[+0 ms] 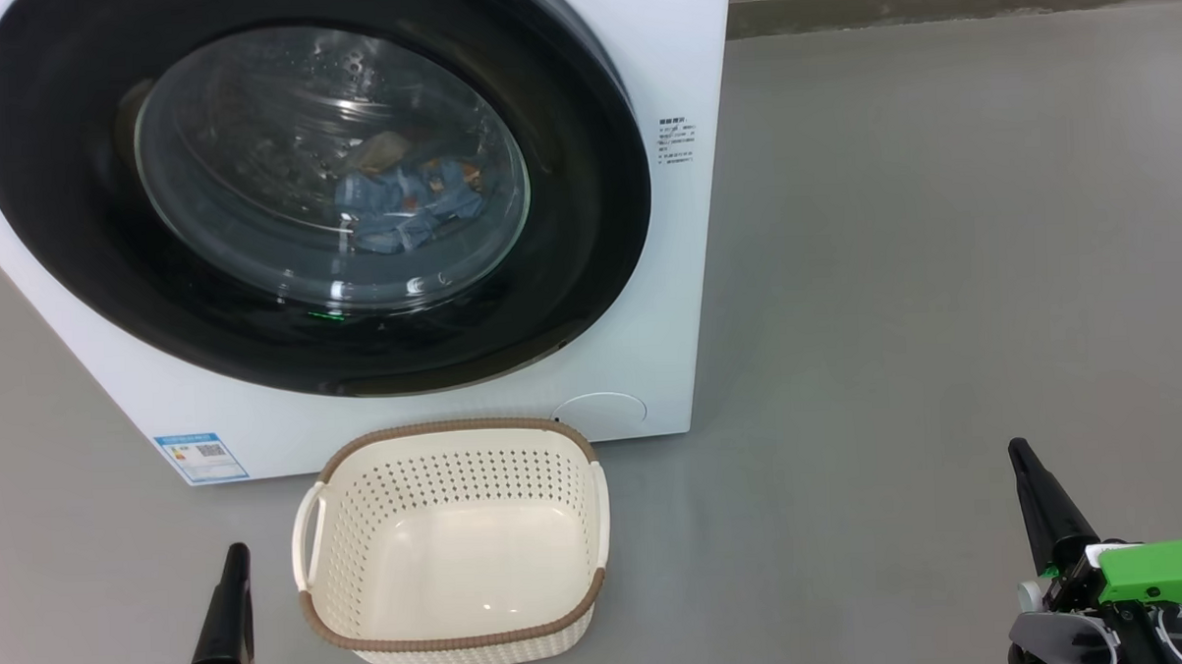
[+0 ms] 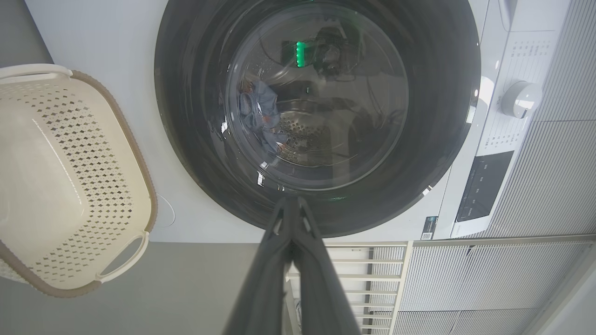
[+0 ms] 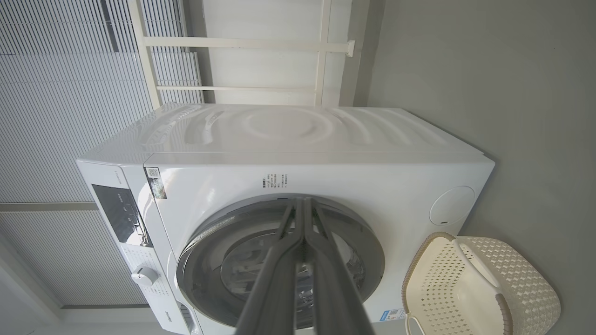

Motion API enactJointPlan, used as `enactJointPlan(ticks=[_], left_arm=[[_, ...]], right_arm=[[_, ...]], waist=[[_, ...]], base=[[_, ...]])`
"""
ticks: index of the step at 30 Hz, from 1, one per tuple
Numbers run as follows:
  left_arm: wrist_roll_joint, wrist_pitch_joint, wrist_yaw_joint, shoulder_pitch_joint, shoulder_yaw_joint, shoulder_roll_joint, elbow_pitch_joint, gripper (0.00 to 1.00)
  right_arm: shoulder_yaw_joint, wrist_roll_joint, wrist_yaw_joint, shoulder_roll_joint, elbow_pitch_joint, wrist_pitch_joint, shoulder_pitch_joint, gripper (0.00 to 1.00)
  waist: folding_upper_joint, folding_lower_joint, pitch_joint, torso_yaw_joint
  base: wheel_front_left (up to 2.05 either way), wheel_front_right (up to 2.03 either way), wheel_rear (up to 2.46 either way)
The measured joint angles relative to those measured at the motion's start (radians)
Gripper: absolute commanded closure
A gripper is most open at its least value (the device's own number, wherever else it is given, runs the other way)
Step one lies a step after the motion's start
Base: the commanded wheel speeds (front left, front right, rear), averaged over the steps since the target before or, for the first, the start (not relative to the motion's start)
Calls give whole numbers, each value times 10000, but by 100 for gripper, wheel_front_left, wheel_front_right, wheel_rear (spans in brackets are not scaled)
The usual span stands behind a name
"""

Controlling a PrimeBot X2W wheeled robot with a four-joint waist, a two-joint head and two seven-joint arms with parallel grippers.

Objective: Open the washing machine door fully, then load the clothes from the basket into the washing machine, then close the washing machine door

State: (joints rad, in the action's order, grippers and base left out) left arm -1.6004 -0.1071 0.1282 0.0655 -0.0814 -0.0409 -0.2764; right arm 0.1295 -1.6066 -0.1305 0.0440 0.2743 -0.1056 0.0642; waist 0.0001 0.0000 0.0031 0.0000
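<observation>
We see one washing machine [image 1: 693,299] with its one round door [image 1: 587,224] shut. The blue clothes [image 1: 410,206] lie inside, behind the glass. One cream basket [image 1: 457,430] sits on the floor [image 1: 895,312] just in front of it. One blue label sticker [image 1: 200,457] has writing too small to read. Our left end effector [image 1: 236,554] and right end effector [image 1: 1020,450] are both clenched, holding nothing.
</observation>
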Motion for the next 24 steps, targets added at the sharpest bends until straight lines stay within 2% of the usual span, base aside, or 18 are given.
enactJointPlan(ticks=[24], left_arm=[[0, 0, 0, 1, 0, 0, 0, 100]], right_arm=[[8, 0, 0, -4, 0, -2, 0, 100]], waist=[[0, 0, 0, 0]], base=[[0, 0, 0]])
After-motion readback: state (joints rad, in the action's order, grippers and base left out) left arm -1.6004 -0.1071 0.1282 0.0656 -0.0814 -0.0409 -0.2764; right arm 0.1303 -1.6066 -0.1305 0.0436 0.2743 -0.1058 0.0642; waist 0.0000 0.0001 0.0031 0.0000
